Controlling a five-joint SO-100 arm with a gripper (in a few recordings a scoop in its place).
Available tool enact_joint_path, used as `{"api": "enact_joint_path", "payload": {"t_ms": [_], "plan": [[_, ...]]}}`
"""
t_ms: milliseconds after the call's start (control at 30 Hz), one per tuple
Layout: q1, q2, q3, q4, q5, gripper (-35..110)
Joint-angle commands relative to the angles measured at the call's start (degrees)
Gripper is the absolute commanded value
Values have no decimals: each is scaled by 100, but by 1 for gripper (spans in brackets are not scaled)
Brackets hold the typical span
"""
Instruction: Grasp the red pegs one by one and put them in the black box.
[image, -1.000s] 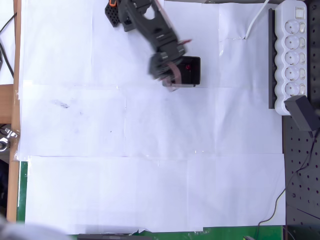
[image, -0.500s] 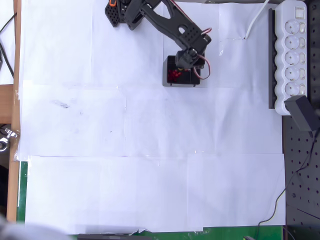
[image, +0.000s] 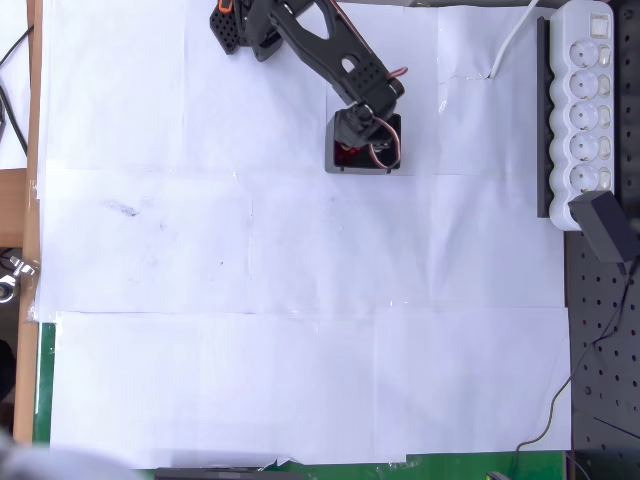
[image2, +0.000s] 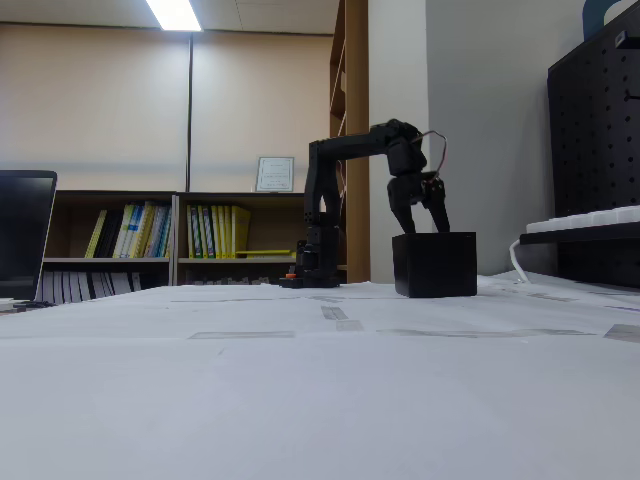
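We see the gripper (image2: 422, 222) hanging just above the black box (image2: 434, 265), its two fingers spread apart with nothing between them. Directly beneath it, red pegs (image: 349, 153) lie inside the box on the white paper-covered table (image: 300, 300).

Top-down overhead; low tabletop side view.

overhead bright, even | fixed view dim, ceiling lamp (image2: 175, 14) glare
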Motion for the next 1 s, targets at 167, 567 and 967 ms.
{"api": "enact_joint_path", "payload": {"t_ms": [167, 567, 967], "plan": [[2733, -3929, -2232, -853, 1846, 18], [4025, -5906, -7207, -3524, 2733, 0], [3604, -7216, -9237, -3252, 2716, 0]]}}
